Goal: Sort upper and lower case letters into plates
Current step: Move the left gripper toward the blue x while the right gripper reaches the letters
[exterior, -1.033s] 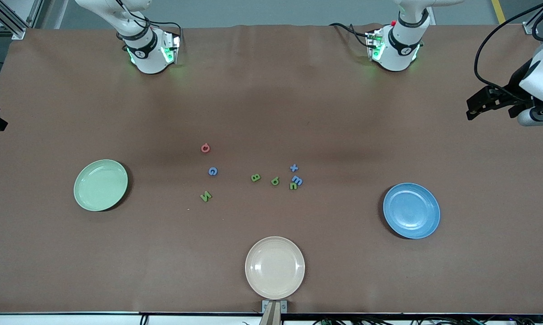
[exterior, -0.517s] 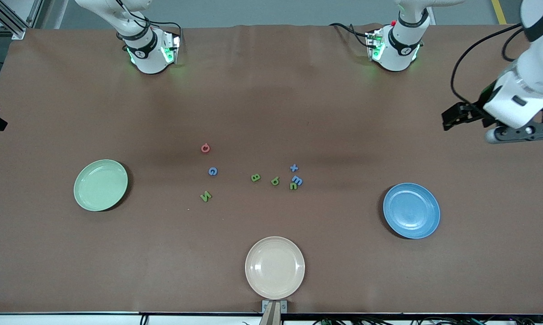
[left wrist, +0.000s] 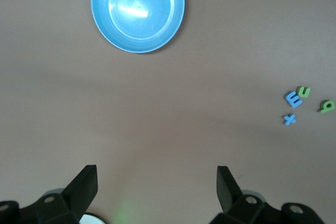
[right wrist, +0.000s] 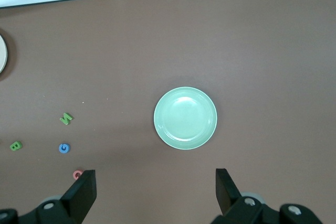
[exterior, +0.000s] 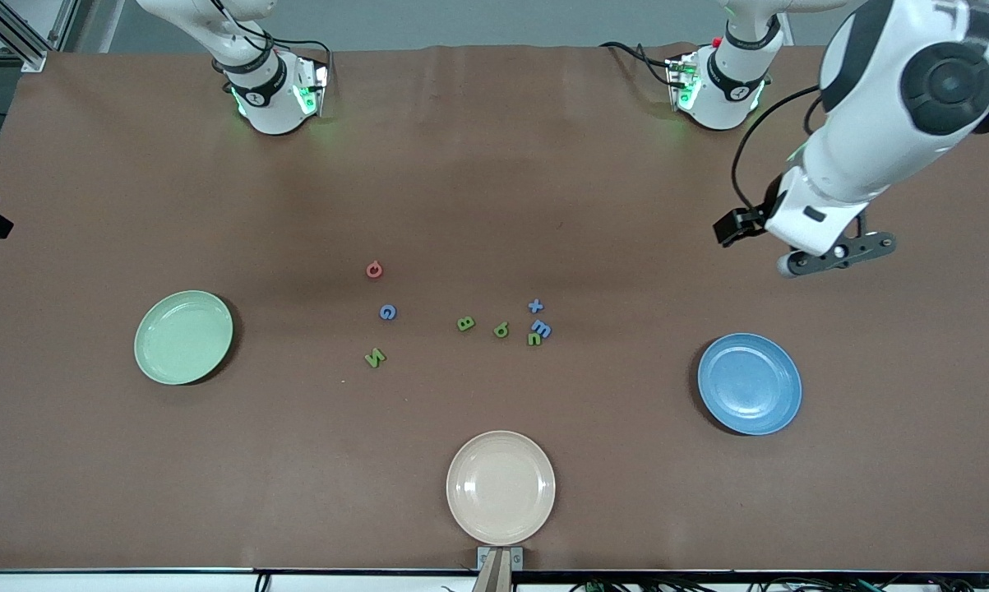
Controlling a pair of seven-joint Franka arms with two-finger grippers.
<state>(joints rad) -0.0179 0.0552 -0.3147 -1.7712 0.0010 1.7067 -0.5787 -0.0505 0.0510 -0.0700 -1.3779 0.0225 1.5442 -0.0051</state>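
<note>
Several small letters lie mid-table: a red one (exterior: 374, 270), blue G (exterior: 387, 312), green N (exterior: 375, 357) and green B (exterior: 465, 323), then a cluster with a blue E (exterior: 542, 329). The light green plate (exterior: 183, 337) lies toward the right arm's end and the blue plate (exterior: 749, 383) toward the left arm's end; both hold nothing. My left gripper (exterior: 833, 253) hangs open and holding nothing (left wrist: 156, 171) over bare cloth between the blue plate (left wrist: 137, 10) and its base. My right gripper (right wrist: 155, 174) is open, high over bare cloth beside the light green plate (right wrist: 185, 118).
A beige plate (exterior: 501, 487) with nothing on it sits at the table edge nearest the front camera, by a small bracket (exterior: 499, 559). The two arm bases (exterior: 272, 94) stand along the edge farthest from that camera. Brown cloth covers the table.
The left arm has swung in from its end of the table toward the middle, carrying its open gripper over the cloth near the blue plate. Letters and plates have not moved.
</note>
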